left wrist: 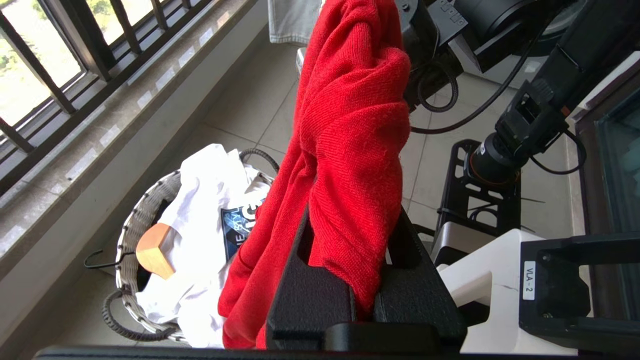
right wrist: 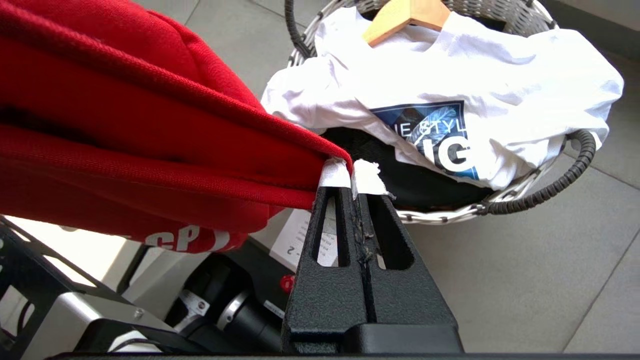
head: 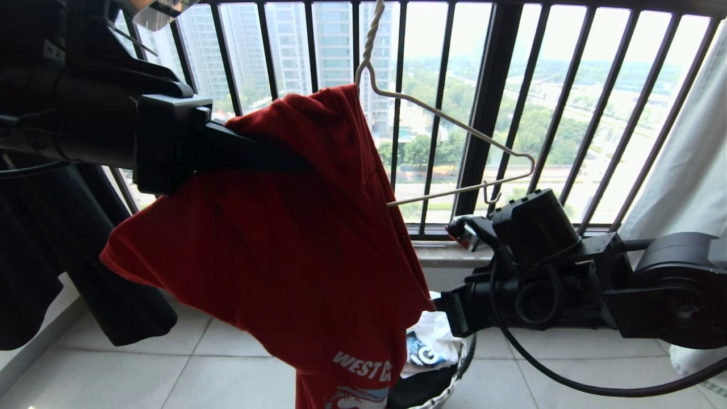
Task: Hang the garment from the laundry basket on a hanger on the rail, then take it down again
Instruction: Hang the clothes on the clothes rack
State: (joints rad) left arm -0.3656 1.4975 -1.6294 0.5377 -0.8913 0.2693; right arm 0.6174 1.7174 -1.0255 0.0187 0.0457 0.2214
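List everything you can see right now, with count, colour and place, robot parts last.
garment: one, red, draped over the hanger's left side
hanger: one, white wire, hanging before the window bars
laundry basket: one, white-and-dark woven, on the floor below the garment
white T-shirt: one, white with blue print, in the basket
wooden hanger: one, light wood, in the basket
window bars: a row, dark, behind the hanger
left gripper: black, shut on the garment, up high
right gripper: black, shut on the garment's edge, lower down

Left gripper (left wrist: 350, 260) raised, jaws clamped; right gripper (right wrist: 354, 180) lower, jaws pinched together.
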